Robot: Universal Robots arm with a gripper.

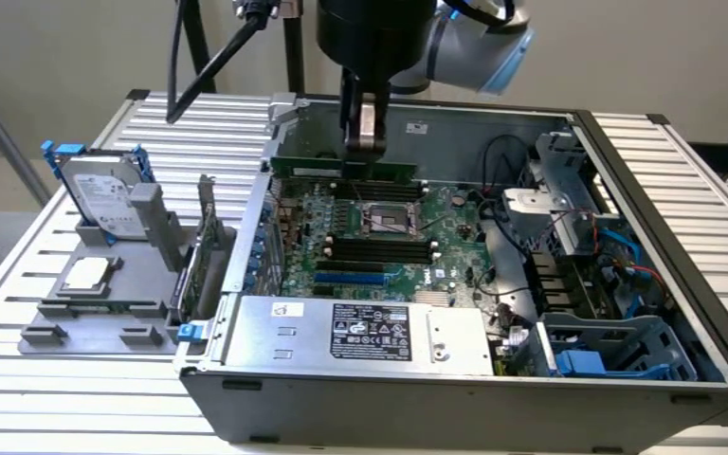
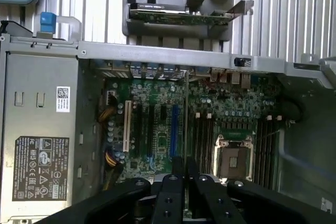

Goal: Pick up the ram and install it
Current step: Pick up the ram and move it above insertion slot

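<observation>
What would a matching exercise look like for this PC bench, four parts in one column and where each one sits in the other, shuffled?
Things:
1. ram
2. hard drive
3. power supply
4. CPU socket

Places:
A. middle of the motherboard
B. gripped in the claw, above the board
C. upright on the grey holder, outside the case
D. inside the case, along the wall nearest the exterior camera

Pairs: 1-B, 2-C, 3-D, 4-A
</observation>
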